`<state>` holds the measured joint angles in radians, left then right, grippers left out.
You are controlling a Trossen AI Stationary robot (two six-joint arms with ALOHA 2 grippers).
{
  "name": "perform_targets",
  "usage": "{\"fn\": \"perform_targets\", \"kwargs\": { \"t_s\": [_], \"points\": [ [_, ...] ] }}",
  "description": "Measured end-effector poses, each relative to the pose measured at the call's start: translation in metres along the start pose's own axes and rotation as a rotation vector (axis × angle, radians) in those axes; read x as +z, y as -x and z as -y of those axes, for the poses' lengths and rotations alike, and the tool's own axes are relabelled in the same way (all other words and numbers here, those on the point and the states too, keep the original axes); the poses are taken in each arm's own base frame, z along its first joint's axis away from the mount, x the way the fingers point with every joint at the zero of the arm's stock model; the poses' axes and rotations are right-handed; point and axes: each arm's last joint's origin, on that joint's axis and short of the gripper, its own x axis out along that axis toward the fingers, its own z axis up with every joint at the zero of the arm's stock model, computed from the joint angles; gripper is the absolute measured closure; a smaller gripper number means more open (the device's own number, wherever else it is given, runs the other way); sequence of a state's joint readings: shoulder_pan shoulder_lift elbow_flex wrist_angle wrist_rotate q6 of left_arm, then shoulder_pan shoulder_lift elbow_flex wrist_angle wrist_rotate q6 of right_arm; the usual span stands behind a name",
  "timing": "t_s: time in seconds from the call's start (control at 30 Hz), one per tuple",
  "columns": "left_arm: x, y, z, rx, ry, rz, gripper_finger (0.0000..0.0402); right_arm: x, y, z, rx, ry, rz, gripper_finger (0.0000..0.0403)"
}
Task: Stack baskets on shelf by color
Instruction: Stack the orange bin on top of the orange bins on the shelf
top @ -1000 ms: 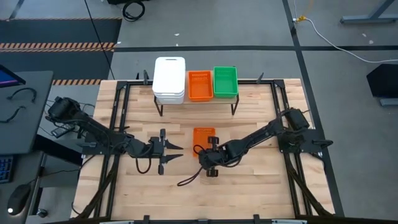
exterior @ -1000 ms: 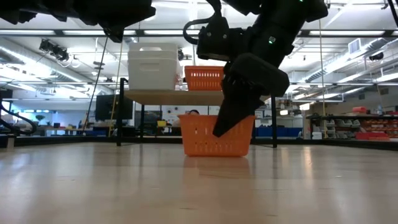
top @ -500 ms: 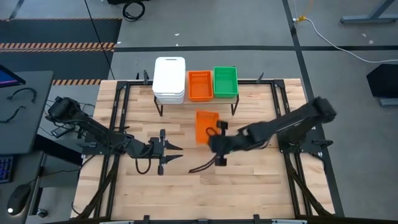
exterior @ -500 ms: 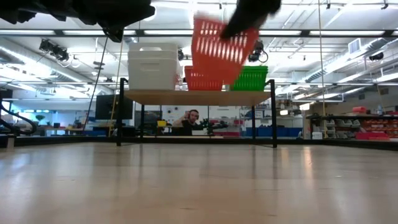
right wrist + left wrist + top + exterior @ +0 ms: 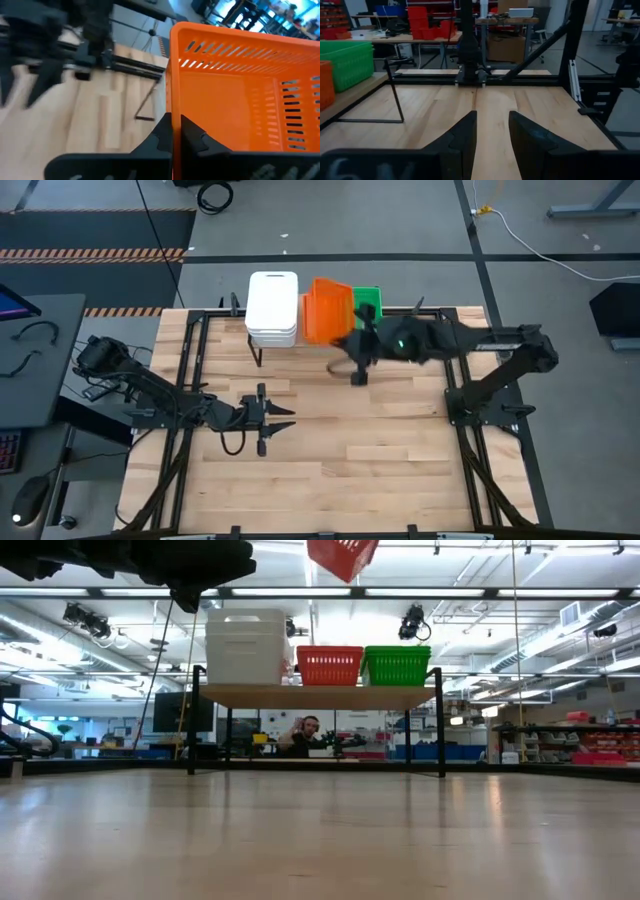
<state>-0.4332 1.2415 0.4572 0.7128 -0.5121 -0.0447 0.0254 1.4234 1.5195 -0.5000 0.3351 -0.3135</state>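
On the shelf (image 5: 315,692) stand a white basket stack (image 5: 272,308), an orange basket (image 5: 330,665) and a green basket (image 5: 400,665). My right gripper (image 5: 175,135) is shut on another orange basket (image 5: 325,310). That basket hangs tilted in the air over the shelf's orange one and shows at the top of the low view (image 5: 342,555). The green basket (image 5: 368,298) is partly hidden by the right arm in the high view. My left gripper (image 5: 275,418) hovers open over the table's left middle, away from the baskets. My right gripper pinches the orange basket's perforated side wall (image 5: 172,100) at its rim corner, one finger (image 5: 192,135) inside the basket and the other (image 5: 161,134) outside. It reaches from the table's right side. The basket is lifted clear and tilted above the shelf.
The shelf stands at the table's far edge on thin black legs (image 5: 395,95). A black frame (image 5: 190,370) runs around the tabletop. Bare wood (image 5: 340,460) lies in front of the shelf. A person (image 5: 303,728) shows in the room beyond.
My right gripper has lifted the orange basket off the middle of the table and swung it up and toward the far edge, over the shelf's orange basket. The basket has gone from resting flat to hanging tilted, high in the low view.
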Motion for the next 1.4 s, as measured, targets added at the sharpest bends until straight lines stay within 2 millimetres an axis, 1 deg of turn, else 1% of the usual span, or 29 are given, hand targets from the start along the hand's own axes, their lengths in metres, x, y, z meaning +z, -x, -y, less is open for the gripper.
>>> {"fn": "perform_targets", "kwargs": {
  "t_s": [0.1,0.2,0.37,0.57,0.7,0.87,1.1,1.4],
  "points": [
    [0.0,0.0,0.001,-0.003,0.01,-0.003,0.0281,-0.003,-0.016,0.017,0.012,-0.019,-0.025,0.0397],
    [-0.001,0.0,0.001,-0.005,0.012,-0.008,0.0281,-0.011,-0.032,0.027,0.032,-0.017,-0.084,0.0397],
    [-0.003,0.0,0.0,-0.002,0.001,-0.024,0.0281,-0.031,-0.056,0.038,0.032,0.047,-0.207,0.0395],
    [-0.003,-0.002,-0.004,0.02,-0.003,-0.034,0.0281,-0.044,-0.073,0.051,0.053,0.039,-0.231,0.0394],
    [-0.004,-0.003,-0.007,0.032,0.005,-0.041,0.0281,-0.051,-0.079,0.059,0.079,0.014,-0.236,0.0393],
    [-0.005,-0.003,-0.007,0.024,0.016,-0.051,0.0281,-0.055,-0.079,0.062,0.094,0.003,-0.255,0.0393],
    [-0.005,-0.003,-0.006,-0.003,0.015,-0.054,0.0281,-0.06,-0.077,0.059,0.158,-0.004,-0.304,0.0392],
    [-0.005,-0.003,-0.006,-0.004,0.018,-0.049,0.0281,-0.061,-0.077,0.059,0.162,-0.005,-0.308,0.0392]
  ]
}}
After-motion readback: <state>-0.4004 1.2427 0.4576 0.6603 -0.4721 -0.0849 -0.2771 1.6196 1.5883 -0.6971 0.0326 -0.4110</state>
